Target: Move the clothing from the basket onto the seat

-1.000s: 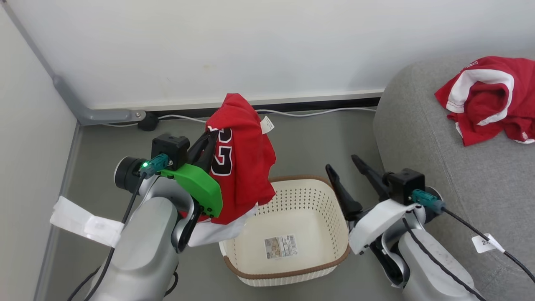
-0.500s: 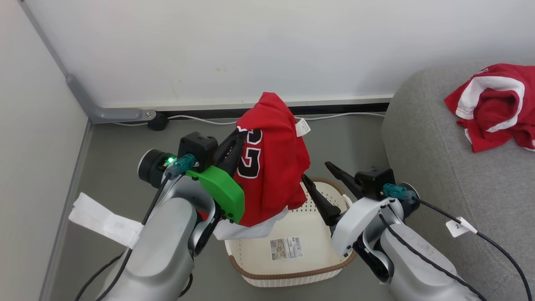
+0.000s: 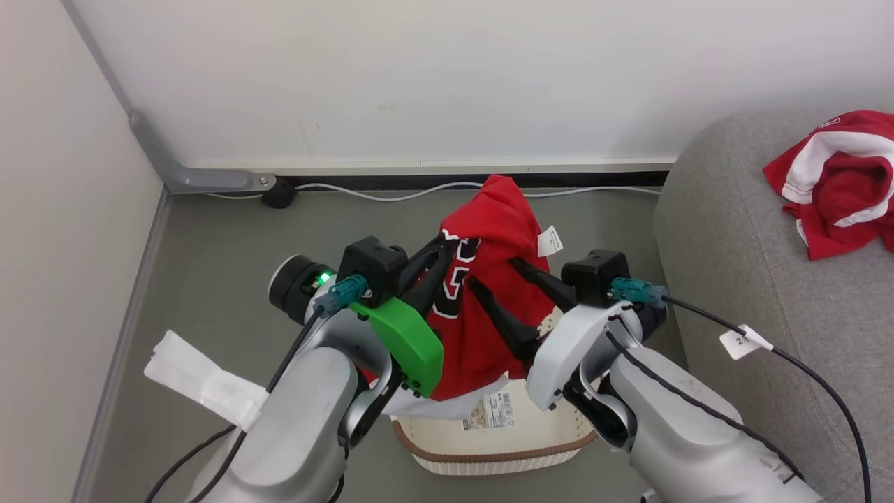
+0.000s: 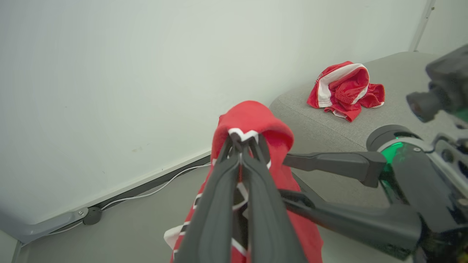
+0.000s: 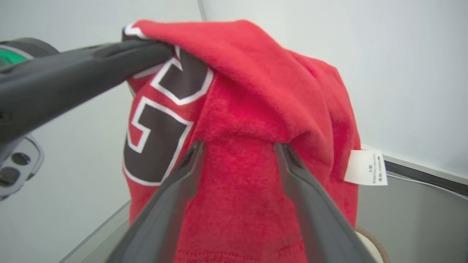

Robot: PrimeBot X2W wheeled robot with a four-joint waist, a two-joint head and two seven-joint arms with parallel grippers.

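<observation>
While left gripper [image 3: 447, 243] clamps the jersey [image 3: 499, 223] mid-frame, right gripper [image 3: 497, 276], fingers spread, has swung up to it, likely handover toward seat [image 3: 733, 230].

I see a plain white wall [image 3: 447, 77] ahead and another wall [image 3: 56, 230] on the left. The floor [image 3: 223, 244] is grey. A white cable [image 3: 380, 198] runs along the bottom of the wall. A big grey sofa [image 3: 768, 251] sits on the right.

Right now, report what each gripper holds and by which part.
Left gripper pinches the red jersey by a bunched fold at its top. Right gripper is open against it, gripping nothing.
</observation>
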